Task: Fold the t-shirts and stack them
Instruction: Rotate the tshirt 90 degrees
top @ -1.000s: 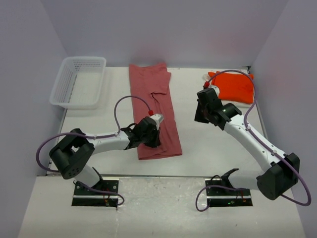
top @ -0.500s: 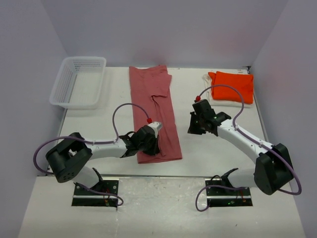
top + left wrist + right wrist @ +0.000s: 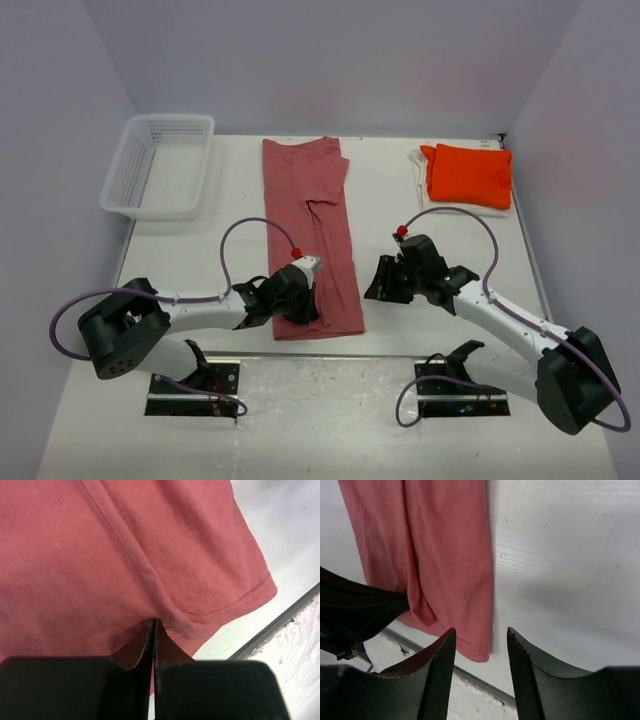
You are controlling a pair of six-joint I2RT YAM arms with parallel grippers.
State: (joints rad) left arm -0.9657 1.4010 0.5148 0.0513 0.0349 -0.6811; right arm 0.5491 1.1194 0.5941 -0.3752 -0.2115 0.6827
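At ten o'clock on the table I see the basket with nothing in it. The red shirt lies mid-table as a long strip running twelve to six, sleeves already turned in. My left gripper sits at its six o'clock hem, jaws pressed together on what looks like a pinch of that cloth. My right gripper hovers over the strip's near right corner, jaws parted and holding nothing. At two o'clock the orange shirt rests folded on the white shirt. I judge the red one's cross-folds and its stacking remain.
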